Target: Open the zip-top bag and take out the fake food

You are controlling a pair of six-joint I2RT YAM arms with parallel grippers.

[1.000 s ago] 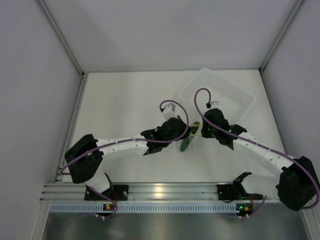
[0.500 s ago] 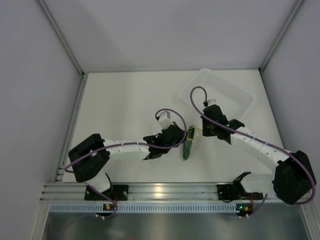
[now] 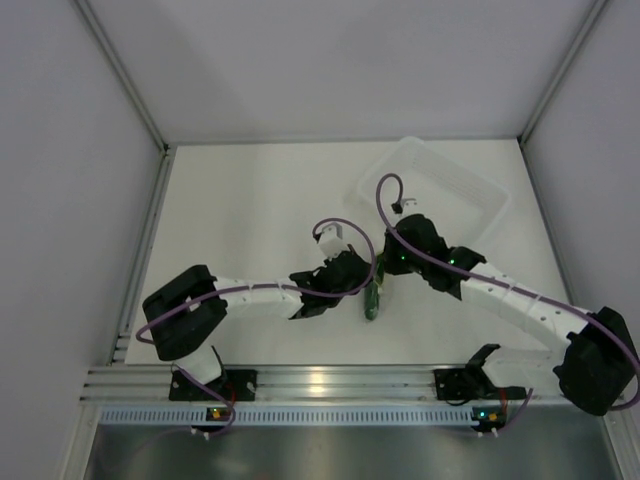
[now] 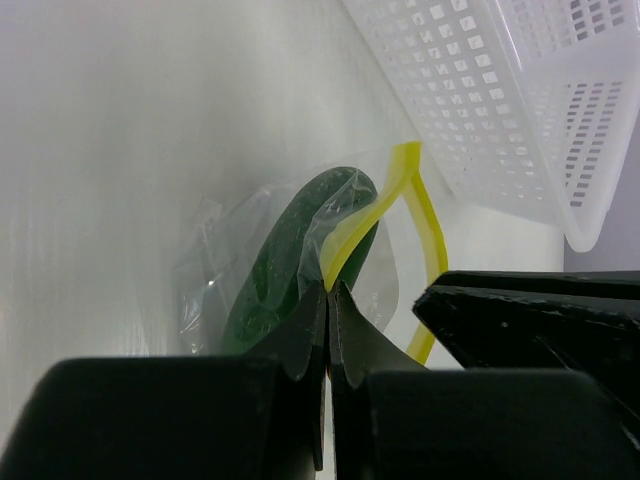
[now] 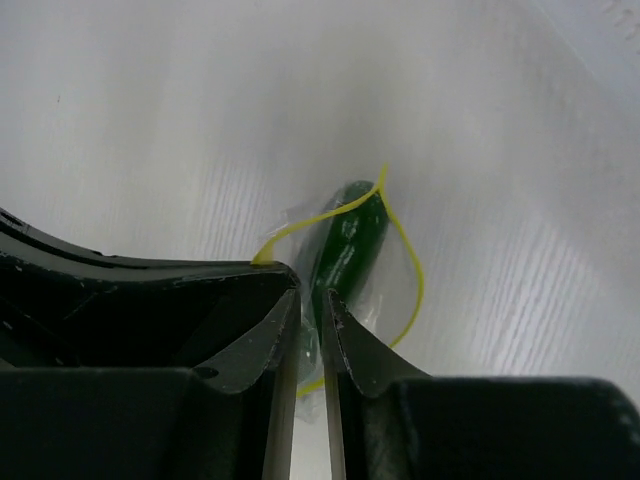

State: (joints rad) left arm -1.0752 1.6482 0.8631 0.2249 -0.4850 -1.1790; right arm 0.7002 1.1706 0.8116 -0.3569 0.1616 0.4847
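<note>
Both arms meet at the zip-top bag [image 4: 212, 262] near the table's [image 3: 250, 200] middle: left jaws pinched tight on one side of its yellow strip, right jaws narrow over the bag's mouth. The fake food [image 5: 347, 248] sits inside the bag's parted mouth.

The left gripper [image 3: 364, 284] and right gripper [image 3: 386, 272] flank the zip-top bag [image 3: 373, 300] at mid-table, leaving no passage between them; the perforated clear bin [image 3: 458, 186] blocks the far right; the table [image 3: 250, 210] lies open leftward; side walls [image 3: 80, 200] hem both edges.
</note>
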